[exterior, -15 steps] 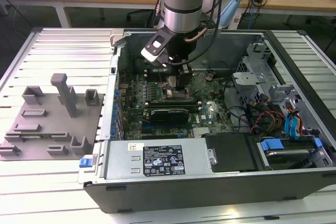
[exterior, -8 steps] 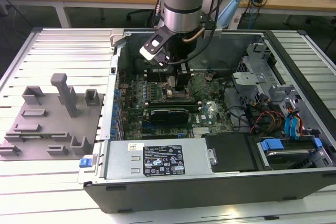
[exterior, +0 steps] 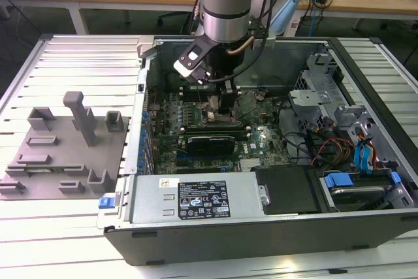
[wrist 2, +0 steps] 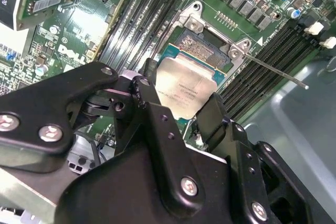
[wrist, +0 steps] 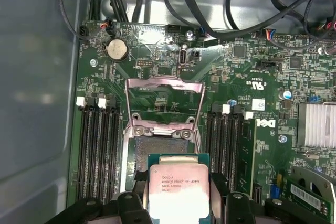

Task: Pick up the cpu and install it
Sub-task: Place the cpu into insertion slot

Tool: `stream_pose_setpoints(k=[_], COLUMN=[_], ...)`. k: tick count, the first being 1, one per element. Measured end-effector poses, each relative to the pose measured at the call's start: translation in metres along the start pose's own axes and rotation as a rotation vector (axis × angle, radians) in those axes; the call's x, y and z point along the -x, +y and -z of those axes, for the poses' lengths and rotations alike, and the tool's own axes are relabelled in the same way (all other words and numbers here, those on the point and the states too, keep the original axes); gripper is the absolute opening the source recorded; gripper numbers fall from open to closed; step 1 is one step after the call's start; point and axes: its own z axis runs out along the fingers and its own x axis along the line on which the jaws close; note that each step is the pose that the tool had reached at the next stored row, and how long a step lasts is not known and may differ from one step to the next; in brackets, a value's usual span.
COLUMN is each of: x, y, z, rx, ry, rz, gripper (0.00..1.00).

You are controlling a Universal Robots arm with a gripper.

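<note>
The cpu (wrist 2: 185, 88), silver lid up, is clamped between the two black fingers (wrist 2: 148, 106) of the gripper (wrist 2: 178, 103), one finger on each opposite edge. In both wrist views it hangs over part of the open socket (wrist: 157, 148), and the rest of the contact field shows uncovered beside it. Whether it touches the socket: cannot tell.

The metal hold-down frame (wrist: 165, 95) is hinged up and its thin lever (wrist 2: 273, 69) is swung out. The socket sits on the green motherboard (wrist: 239, 72), with memory slots (wrist: 100, 145) on both sides.

The motherboard lies inside the open computer case (exterior: 261, 236). A power supply (exterior: 150, 197) runs along the near wall, and cables (exterior: 326, 145) sit at the exterior view's right. The case lies on the slatted metal desk (exterior: 59, 227). A gray fixture (exterior: 81, 119) stands on the desk at the exterior view's left of the case.
</note>
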Motion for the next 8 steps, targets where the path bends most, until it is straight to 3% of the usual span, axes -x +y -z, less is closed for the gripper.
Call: stream_pose_setpoints(k=[8], x=[0.0001], y=[-0.0009], z=[-0.0158], rx=[0.0023], ry=[0.0013], rz=[0.000], gripper=[0.55])
